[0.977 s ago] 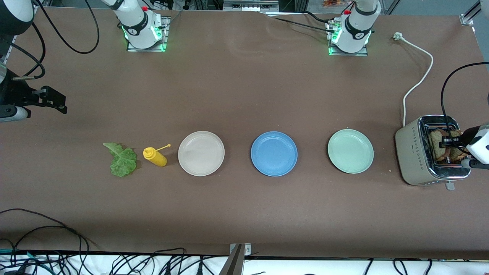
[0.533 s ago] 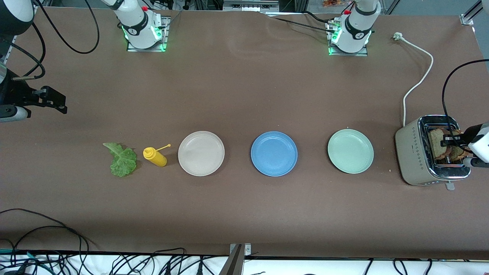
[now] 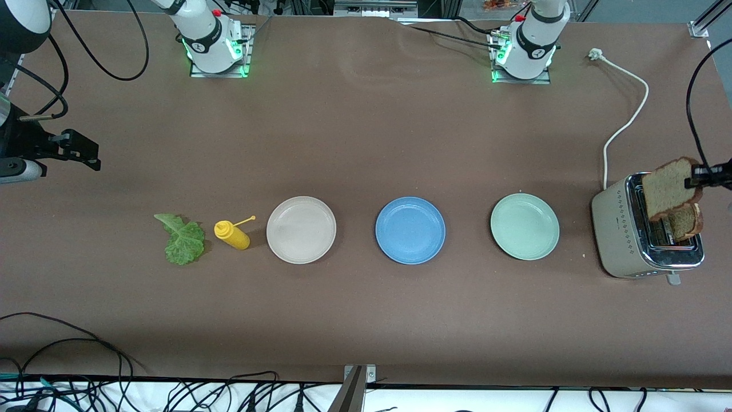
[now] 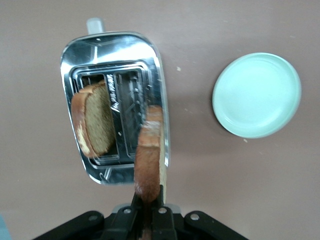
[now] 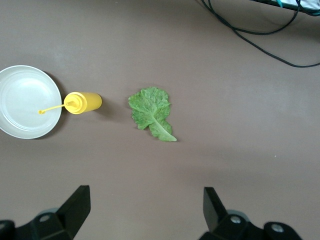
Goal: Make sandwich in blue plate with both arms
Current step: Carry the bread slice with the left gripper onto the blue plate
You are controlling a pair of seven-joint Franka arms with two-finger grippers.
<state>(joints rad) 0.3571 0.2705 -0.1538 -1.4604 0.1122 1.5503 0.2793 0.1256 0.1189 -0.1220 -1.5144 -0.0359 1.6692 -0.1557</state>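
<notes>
Left tool [image 4: 148,212] clenched on the crust edge of one bread slice [image 3: 668,187], which it holds on edge in the air directly over the toaster [image 3: 623,232]; in the left wrist view the slice hangs clear above the toaster's slotted top, fingers pinching its end. The left arm reaches in from past the counter's edge at its own end, only the tool tip and a looping black cable showing in the front view. Second bread slice [image 3: 686,223] stands upright in one toaster slot, leaning a little. Toaster sits at the left arm's end of the counter [image 3: 366,131], its white cord running away from the front camera. Beside the toaster, toward the right arm's end, come in a row the pale green plate [image 3: 524,226], then the blue plate [image 3: 410,230], bare, then the beige plate [image 3: 301,229], then the yellow squeeze bottle [image 3: 232,234] standing upright, then the lettuce leaf [image 3: 183,240] flat on the counter. Right tool [image 5: 145,205] released, fingers spread wide; it hangs over the counter near the lettuce leaf, right arm waiting.
</notes>
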